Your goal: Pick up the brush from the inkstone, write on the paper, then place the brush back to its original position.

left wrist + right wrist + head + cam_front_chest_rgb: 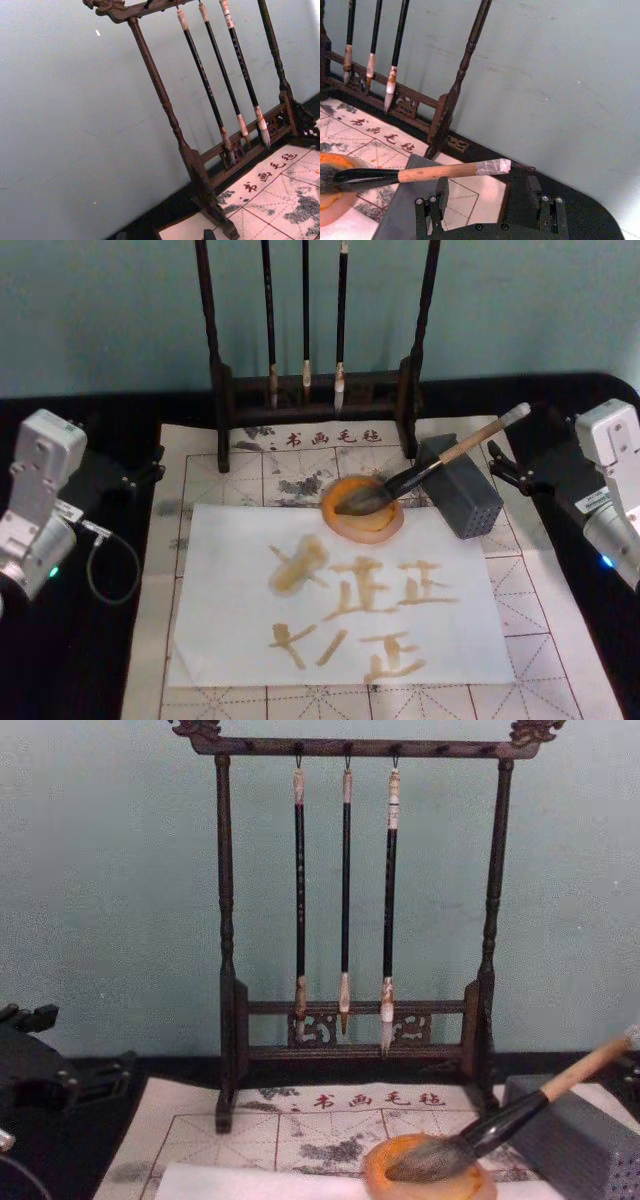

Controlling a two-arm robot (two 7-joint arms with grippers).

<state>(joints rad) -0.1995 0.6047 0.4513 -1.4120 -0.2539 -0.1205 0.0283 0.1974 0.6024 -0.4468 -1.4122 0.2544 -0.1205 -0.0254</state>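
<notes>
The brush (440,462) lies slanted, its bristles in the round orange inkstone (385,528) and its pale, white-taped handle propped on a grey perforated block (465,502). The white paper (230,560) lies in front of the inkstone and carries several yellow-brown strokes. My right gripper (505,465) hovers open just right of the handle's taped end. In the right wrist view its fingers (441,192) stand just short of the brush (445,172), apart from it. My left gripper (150,468) rests open at the mat's left edge, away from everything.
A dark wooden rack (315,390) with three thin hanging brushes (345,900) stands at the back of the cream grid mat (560,640). A loose cable (110,560) loops by the left arm. Black table surface lies on both sides of the mat.
</notes>
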